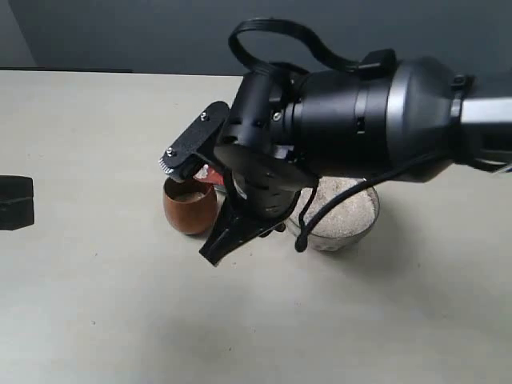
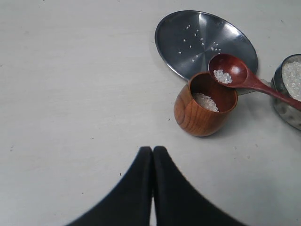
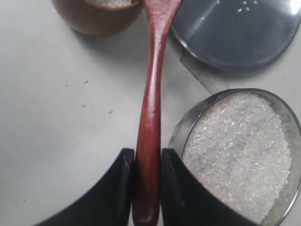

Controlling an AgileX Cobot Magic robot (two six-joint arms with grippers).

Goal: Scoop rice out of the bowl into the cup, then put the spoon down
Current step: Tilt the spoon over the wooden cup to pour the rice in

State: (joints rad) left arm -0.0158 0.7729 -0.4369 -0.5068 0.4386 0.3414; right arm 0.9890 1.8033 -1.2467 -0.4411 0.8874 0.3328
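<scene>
The wooden spoon (image 2: pixel 235 73) hangs level over the rim of the wooden cup (image 2: pixel 204 110), with a little rice (image 2: pixel 223 76) in its head. My right gripper (image 3: pixel 147 157) is shut on the end of the spoon's handle (image 3: pixel 153 108). A small heap of rice (image 2: pixel 205 101) lies inside the cup. The glass bowl (image 3: pixel 188 127) beside the handle is nearly full of rice (image 3: pixel 240 150). In the exterior view my right arm (image 1: pixel 352 120) covers much of the bowl (image 1: pixel 336 240) and reaches to the cup (image 1: pixel 190 210). My left gripper (image 2: pixel 152 150) is shut and empty, short of the cup.
A flat steel plate (image 2: pixel 207 40) lies just behind the cup, with a few stray grains on it. A few loose grains (image 3: pixel 84 104) lie on the table near the cup. A black part (image 1: pixel 16 202) shows at the left edge of the exterior view.
</scene>
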